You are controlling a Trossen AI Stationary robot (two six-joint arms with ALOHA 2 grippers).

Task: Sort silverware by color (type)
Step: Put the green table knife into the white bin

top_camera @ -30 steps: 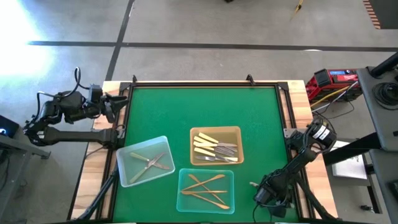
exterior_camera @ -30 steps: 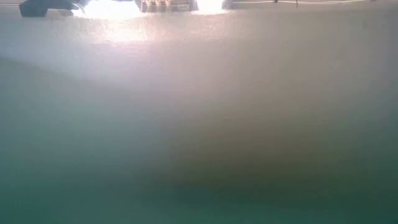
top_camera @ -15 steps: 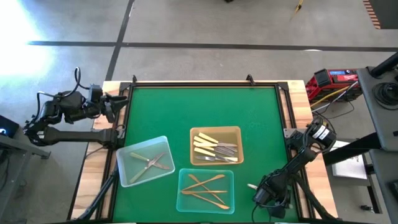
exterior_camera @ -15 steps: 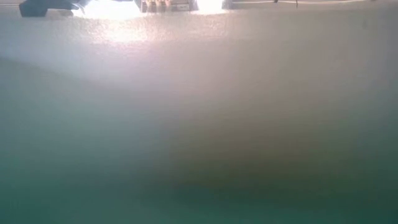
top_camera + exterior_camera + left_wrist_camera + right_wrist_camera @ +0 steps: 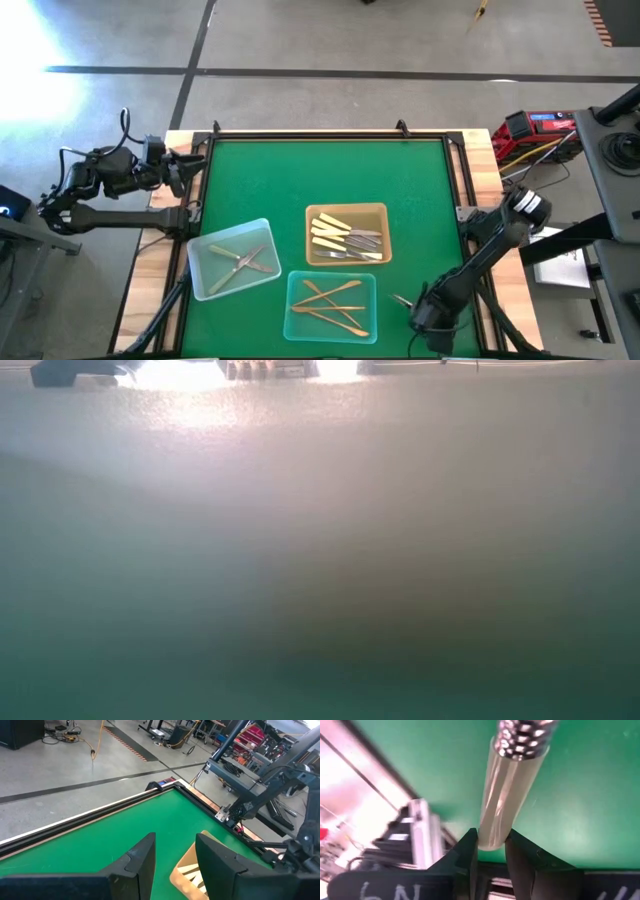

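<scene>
A cream-handled piece of silverware (image 5: 512, 775) with a silver end sticks out from my right gripper (image 5: 491, 837), which is shut on it near the table's near right corner (image 5: 412, 305). Three shallow trays hold the other silverware. The left one (image 5: 200, 280) has silver pieces (image 5: 245, 262), the tan one (image 5: 378, 212) has cream-handled pieces (image 5: 330, 232), and the near one (image 5: 296, 282) has gold pieces (image 5: 330, 305). My left gripper (image 5: 175, 845) stands open, raised at the table's far left corner (image 5: 190, 165). The low view shows only a blur. My right gripper pinches the free end of the cream handle (image 5: 492, 832) between its two fingers. The fingers slant down from the table's right side, and the piece runs on ahead of them, silver end (image 5: 525, 730) foremost. It looks to be clear of the green mat.
The green mat (image 5: 300, 180) lies inside a dark raised frame with wooden borders. Its far half is bare. The near tray stands just left of my right gripper. Cables and a red box (image 5: 530, 130) lie off the table's right edge.
My right gripper has risen and tipped, shifting slightly toward the table's left edge. The cream-handled piece has gone with it, its outer end now a little nearer the gold tray.
</scene>
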